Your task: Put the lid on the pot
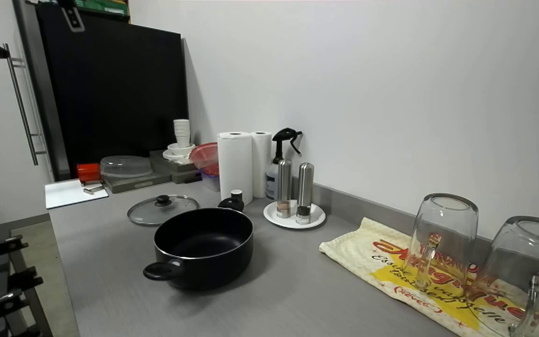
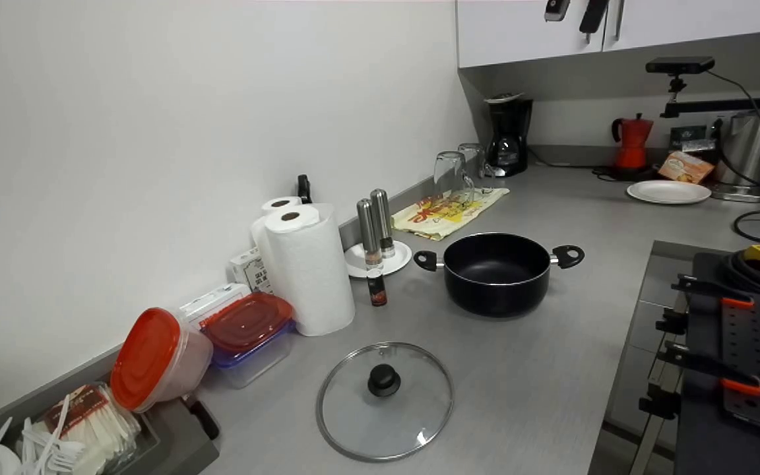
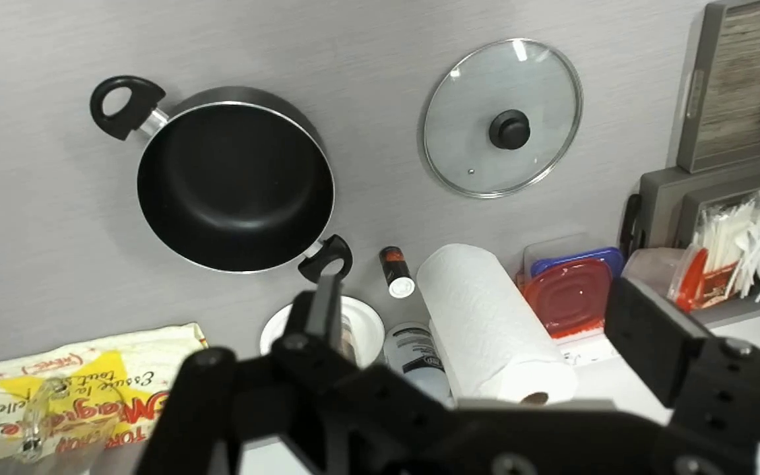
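Note:
The lid (image 2: 413,422) is clear glass with a metal rim and a black knob. It lies flat on the counter, knob up, in both exterior views (image 1: 148,213) and in the wrist view (image 3: 472,125). The black pot (image 2: 497,290) stands upright beside it, uncovered, its inside bare; it also shows in an exterior view (image 1: 208,267) and the wrist view (image 3: 235,178). My gripper (image 3: 485,316) is open and empty, fingers wide apart, high above the counter. Only its fingertips show at the top edge in both exterior views (image 2: 574,14) (image 1: 74,21). It touches neither lid nor pot.
Paper towel rolls (image 2: 311,270), a small spice jar (image 2: 377,287) and a white plate with steel shakers (image 2: 393,264) stand near the wall. Plastic containers (image 2: 248,330) and a grey cutlery tray (image 2: 182,435) flank the lid. Upturned glasses (image 1: 442,224) stand on a printed towel (image 1: 367,248).

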Controlling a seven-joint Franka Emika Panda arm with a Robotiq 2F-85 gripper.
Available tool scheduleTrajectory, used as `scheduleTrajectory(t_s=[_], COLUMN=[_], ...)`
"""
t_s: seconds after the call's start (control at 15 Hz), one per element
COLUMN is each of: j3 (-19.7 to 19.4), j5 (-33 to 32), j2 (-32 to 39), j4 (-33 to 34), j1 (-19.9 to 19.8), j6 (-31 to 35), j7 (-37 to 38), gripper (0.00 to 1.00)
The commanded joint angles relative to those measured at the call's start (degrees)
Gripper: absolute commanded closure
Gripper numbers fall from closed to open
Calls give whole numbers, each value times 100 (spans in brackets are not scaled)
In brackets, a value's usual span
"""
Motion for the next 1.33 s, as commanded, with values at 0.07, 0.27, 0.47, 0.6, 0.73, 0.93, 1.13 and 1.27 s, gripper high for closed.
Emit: scheduleTrajectory(t_s=[0.07,0.27,0.47,0.6,0.73,0.93,1.13,1.27], j3=[-35,112,226,345,471,599,580,561], j5=[-455,-687,-887,-933,-951,-1197,-1589,-1638], j2=[963,1799,2698,3348,4006,4915,5709,6048], j4=[1130,2116,3010,3571,4044,4281,4307,4281], j1=[-10,138,380,562,744,927,1086,1160], j6=[49,121,233,229,205,260,202,82], j7=[-725,-1257,-1737,-1999,-2207,-2307,-2217,-2232], gripper=[0,0,0,0,0,0,0,0])
